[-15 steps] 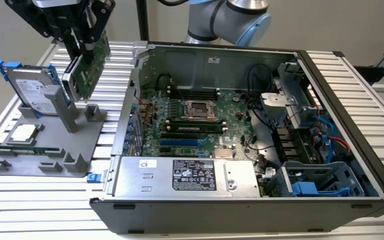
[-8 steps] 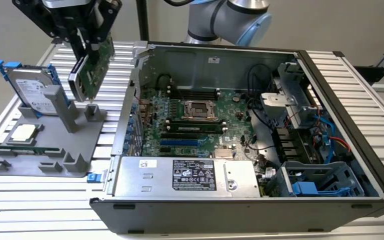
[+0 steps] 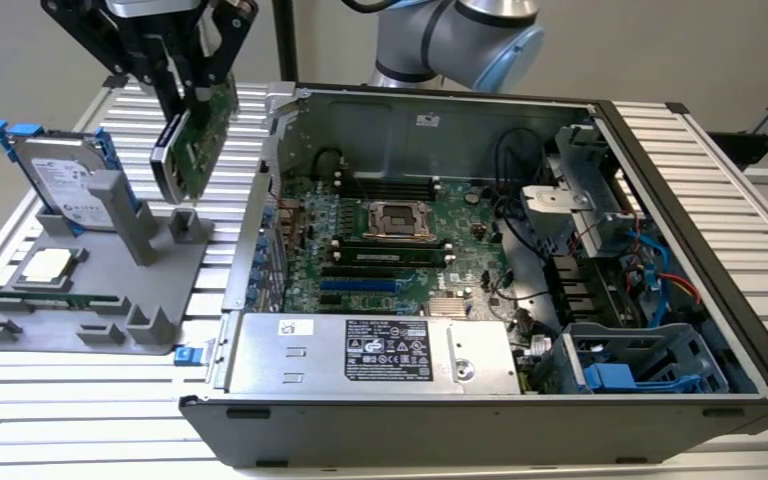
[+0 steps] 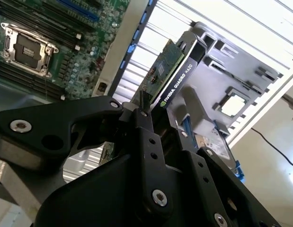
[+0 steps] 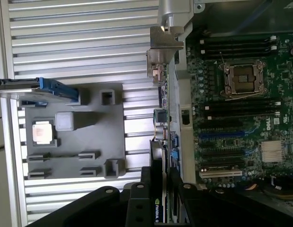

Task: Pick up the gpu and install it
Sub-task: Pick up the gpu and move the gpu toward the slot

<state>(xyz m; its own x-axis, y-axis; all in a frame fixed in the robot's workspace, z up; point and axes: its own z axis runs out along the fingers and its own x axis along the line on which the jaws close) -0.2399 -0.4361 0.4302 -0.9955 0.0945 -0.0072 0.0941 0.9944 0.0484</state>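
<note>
The gpu (image 3: 195, 145) hangs tilted in the air above the grey holder tray (image 3: 91, 300), just off the open computer case (image 3: 651, 200) on the exterior view's left. My gripper (image 3: 187, 92) is shut on its upper edge, one finger on each face. The green board faces the case and the black shroud faces away. In the second wrist view the gpu (image 4: 172, 80) runs out from between my fingers (image 4: 141, 127). In the first wrist view its silver bracket (image 5: 161, 52) sits over the case's side wall. The motherboard (image 3: 384, 240) lies flat inside the case, with a blue slot (image 3: 357, 285).
On the grey tray, a silver hard drive with blue rails (image 3: 64, 180) stands upright, a processor chip (image 3: 48, 265) lies flat and a memory stick (image 3: 37, 297) sits in front of it. A power supply (image 3: 371, 350) and a drive cage (image 3: 638, 355) fill the case's near side.
</note>
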